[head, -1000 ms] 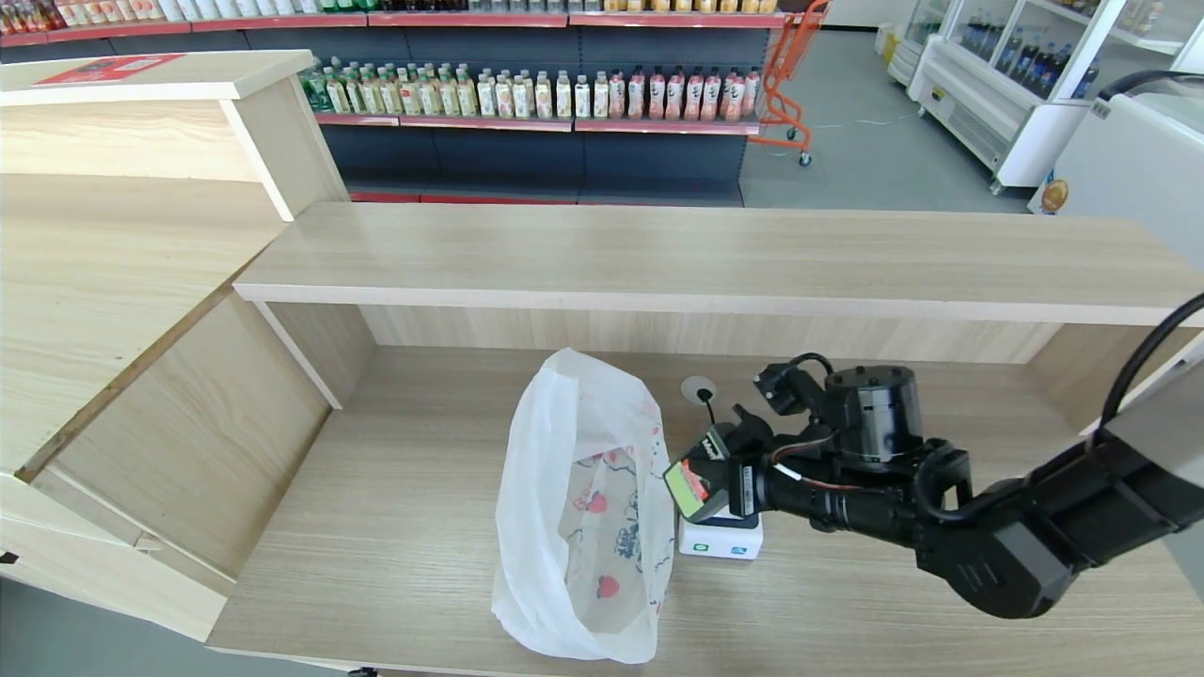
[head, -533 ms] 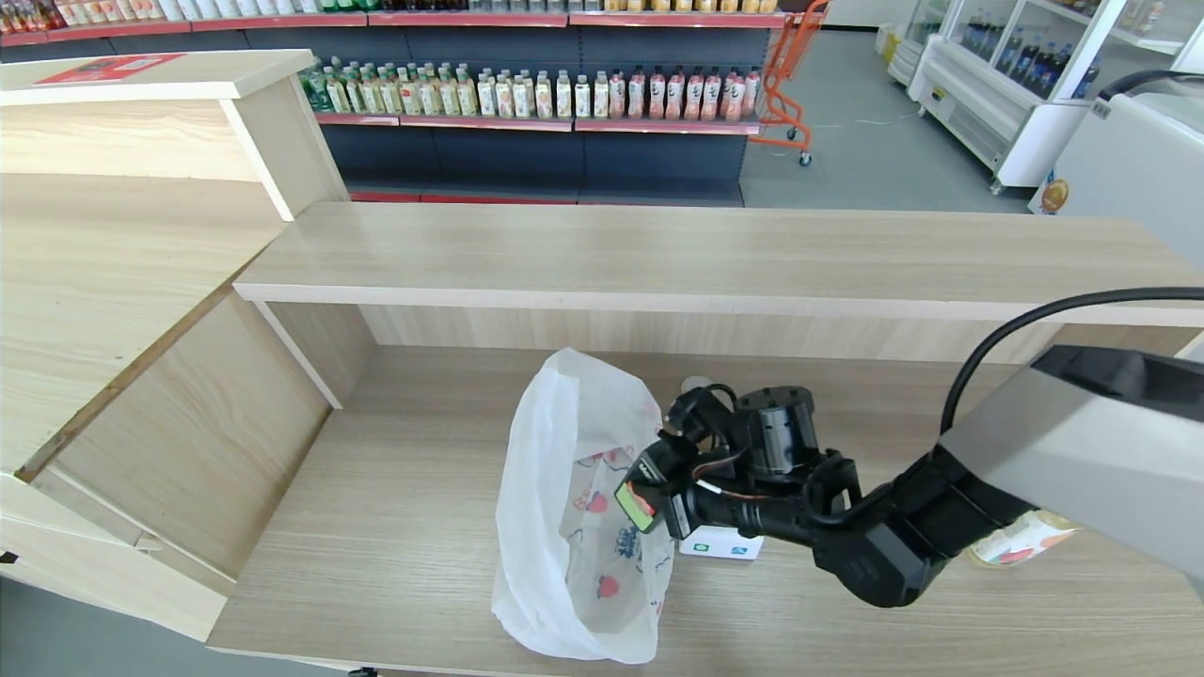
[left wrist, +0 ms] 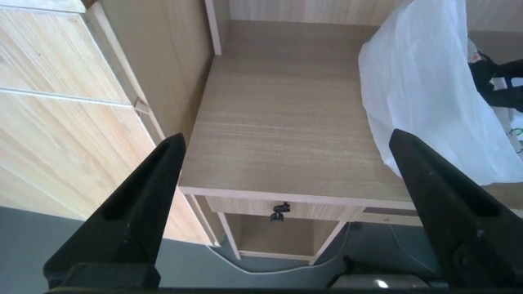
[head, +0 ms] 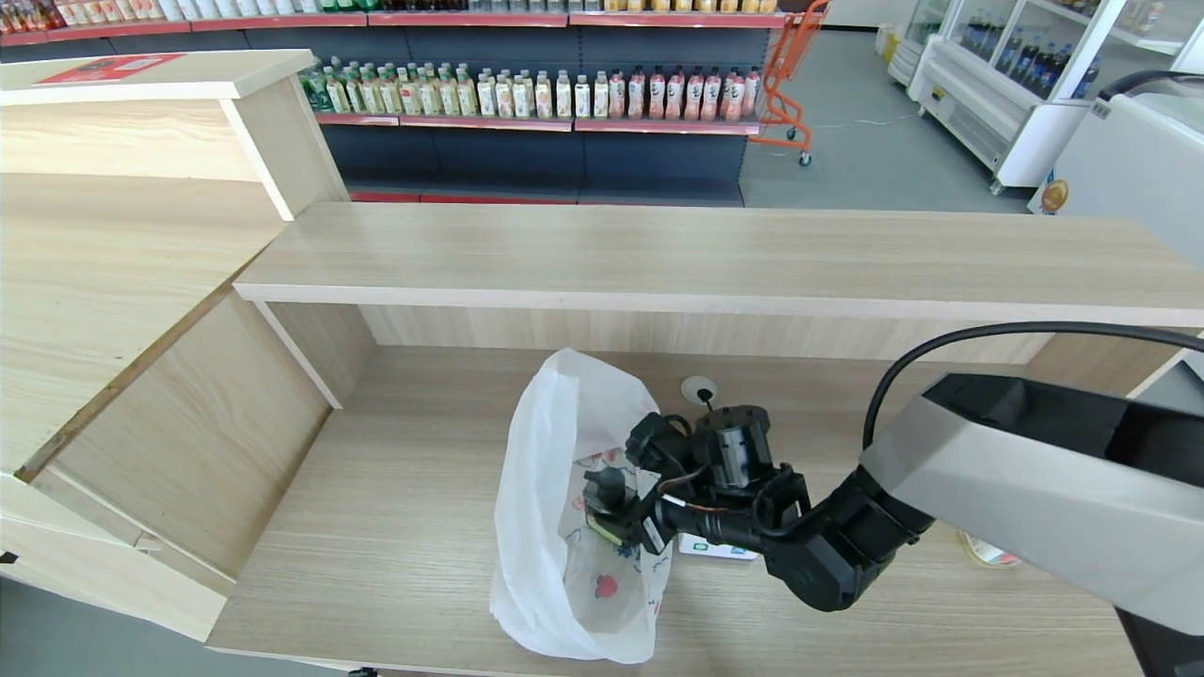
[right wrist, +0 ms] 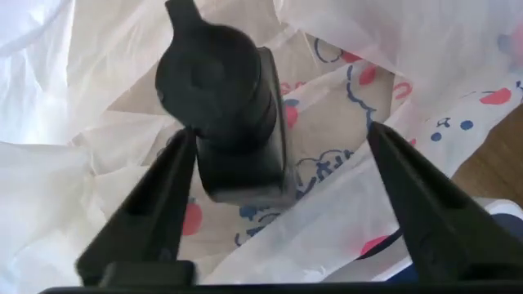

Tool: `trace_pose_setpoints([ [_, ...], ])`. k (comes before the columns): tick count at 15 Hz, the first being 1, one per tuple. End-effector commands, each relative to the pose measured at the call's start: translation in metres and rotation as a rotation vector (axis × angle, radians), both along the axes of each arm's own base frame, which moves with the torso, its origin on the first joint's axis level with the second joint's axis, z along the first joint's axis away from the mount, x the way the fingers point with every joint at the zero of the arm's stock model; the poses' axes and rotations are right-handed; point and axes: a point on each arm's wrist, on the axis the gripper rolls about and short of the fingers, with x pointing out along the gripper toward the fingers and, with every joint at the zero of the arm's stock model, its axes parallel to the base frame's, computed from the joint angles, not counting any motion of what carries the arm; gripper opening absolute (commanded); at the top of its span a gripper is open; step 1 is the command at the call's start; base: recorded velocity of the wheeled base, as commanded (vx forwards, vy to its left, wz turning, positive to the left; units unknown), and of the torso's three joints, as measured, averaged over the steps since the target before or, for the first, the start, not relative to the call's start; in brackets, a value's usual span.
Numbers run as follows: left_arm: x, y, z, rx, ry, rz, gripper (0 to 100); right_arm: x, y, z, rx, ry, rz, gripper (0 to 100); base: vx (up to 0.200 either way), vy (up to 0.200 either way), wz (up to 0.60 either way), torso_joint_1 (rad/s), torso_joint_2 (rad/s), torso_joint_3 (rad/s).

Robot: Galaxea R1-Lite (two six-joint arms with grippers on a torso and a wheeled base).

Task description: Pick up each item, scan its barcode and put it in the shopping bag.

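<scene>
Where right gripper gapes over crinkly white plastic bag, dark boxy round-capped bottle loose between, left gripper parted

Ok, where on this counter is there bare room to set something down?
The widest bare patch is the lower counter between the side panel and the shopping bag. The upper ledge behind is bare too. Crowded: the right gripper at the bag's mouth, the scanner beside it, a bottle farther right.
</scene>
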Motion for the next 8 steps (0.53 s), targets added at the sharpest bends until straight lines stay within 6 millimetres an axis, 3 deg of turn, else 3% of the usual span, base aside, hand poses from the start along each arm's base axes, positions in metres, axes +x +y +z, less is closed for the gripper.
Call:
trace_pose_setpoints([
  [1, 0.0, 0.0, 0.0, 0.0, 0.0, 0.0, 100, 0.002, -0.003, 0.004, 0.049, 0.039, -0.025, 100, 0.0, 0.0, 0.0, 0.0, 0.0, 0.0],
  [8, 0.0, 0.0, 0.0, 0.0, 0.0, 0.001, 100, 0.0, -0.049, 0.055, 0.401, 0.305, -0.231, 100, 0.0, 0.0, 0.0, 0.0, 0.0, 0.0],
])
